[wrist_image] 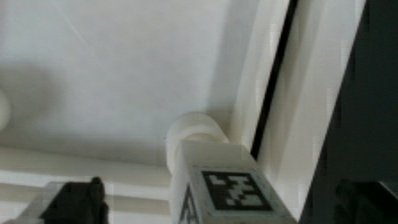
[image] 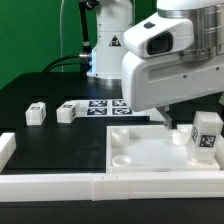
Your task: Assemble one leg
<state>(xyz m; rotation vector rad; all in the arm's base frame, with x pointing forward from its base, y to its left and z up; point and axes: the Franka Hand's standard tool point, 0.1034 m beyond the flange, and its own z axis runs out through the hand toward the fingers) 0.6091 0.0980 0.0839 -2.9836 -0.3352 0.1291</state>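
Note:
One leg (image: 207,133), a small white post with a black-and-white tag, stands upright at the near corner of the white panel (image: 150,160) on the exterior view's right. In the wrist view this leg (wrist_image: 222,185) meets the panel's corner (wrist_image: 107,90) with its round end. My gripper (wrist_image: 217,205) straddles it, with dark fingers (wrist_image: 71,203) well apart and a gap on each side of the leg, so it is open. Two more legs (image: 36,113) (image: 67,112) lie on the black table at the left. In the exterior view the fingers show below the arm's white hand.
The marker board (image: 108,106) lies behind the panel. A white rail (image: 60,186) runs along the front edge, with a short piece (image: 6,150) at the left. The arm's base (image: 105,50) stands at the back.

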